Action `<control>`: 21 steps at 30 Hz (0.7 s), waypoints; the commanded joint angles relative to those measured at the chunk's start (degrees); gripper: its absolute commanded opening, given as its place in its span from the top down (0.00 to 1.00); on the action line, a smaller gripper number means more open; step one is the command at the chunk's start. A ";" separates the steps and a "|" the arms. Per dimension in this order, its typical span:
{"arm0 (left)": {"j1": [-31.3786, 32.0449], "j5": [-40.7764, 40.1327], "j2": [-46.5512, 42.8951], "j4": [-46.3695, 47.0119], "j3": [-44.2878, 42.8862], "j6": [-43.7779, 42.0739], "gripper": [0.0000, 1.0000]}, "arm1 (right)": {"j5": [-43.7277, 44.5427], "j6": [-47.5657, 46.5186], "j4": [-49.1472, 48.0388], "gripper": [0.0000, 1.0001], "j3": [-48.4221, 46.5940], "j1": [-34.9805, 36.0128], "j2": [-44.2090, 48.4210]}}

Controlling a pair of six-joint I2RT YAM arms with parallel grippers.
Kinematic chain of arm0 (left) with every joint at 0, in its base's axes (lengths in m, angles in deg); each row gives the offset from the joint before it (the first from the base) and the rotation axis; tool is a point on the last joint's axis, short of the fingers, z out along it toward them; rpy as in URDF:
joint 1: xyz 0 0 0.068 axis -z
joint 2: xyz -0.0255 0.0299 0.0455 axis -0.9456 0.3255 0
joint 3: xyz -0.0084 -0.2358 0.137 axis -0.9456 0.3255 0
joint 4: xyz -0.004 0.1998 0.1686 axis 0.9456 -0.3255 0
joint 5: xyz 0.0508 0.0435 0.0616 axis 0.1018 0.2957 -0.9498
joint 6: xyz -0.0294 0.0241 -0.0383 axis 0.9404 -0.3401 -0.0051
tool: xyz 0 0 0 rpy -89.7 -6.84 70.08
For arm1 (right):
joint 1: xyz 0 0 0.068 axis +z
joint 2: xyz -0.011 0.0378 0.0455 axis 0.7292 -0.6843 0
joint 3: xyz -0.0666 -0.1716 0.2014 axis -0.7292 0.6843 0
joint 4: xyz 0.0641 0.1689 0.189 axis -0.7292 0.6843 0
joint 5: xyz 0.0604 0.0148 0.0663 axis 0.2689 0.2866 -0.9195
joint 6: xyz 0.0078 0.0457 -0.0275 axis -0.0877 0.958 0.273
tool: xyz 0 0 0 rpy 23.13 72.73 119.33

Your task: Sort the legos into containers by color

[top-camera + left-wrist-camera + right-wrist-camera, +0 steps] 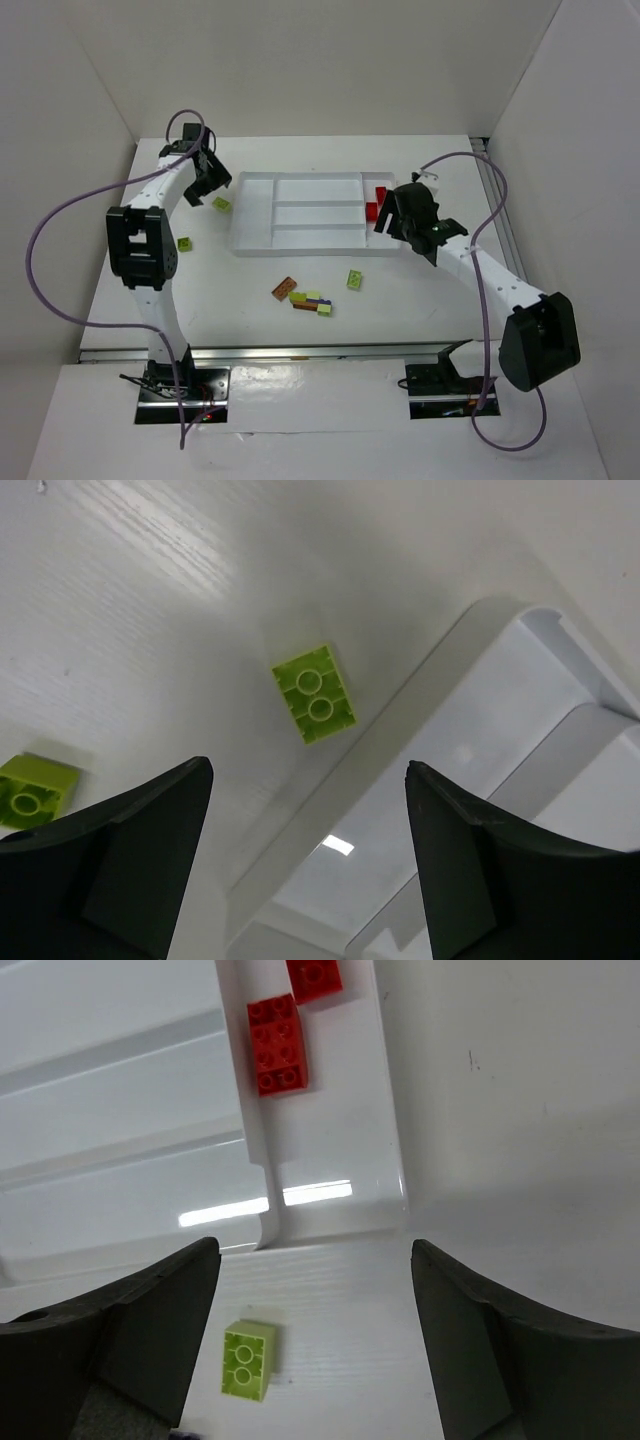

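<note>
White surface (420,310) boxed in by white walls (330,60), with a white tray (310,238) at the far middle. My left gripper (308,770) hangs off the tray's left end, jaws wide apart, nothing between them. My right gripper (315,1245) hangs over the tray's near right corner, also spread and empty. Two red bricks (278,1045) lie in the narrow right-end section; the other sections look bare from above. Loose on the surface are:
- a green brick (314,693) just beside the tray's left edge, not touching it
- a second green brick (30,795) further left, near the left arm
- a third green brick (247,1358) in front of the tray
- a brown brick (285,288) beside a small mixed pile (312,301) at the middle front

Key relation: the first green brick sits just ahead of my left gripper, about centred in the gap. Its long axis runs roughly away from me, slightly skewed, so the jaws would close across its short side. The left arm is clearly nearer. I judge it needs a short advance and drop, minding the tray edge beside the right-hand finger.
</note>
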 commanded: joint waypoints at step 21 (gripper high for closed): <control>-1.32 -0.94 18.30 -4.95 -12.40 10.71 0.37 | -1.04 -0.03 1.39 0.12 3.93 0.46 0.69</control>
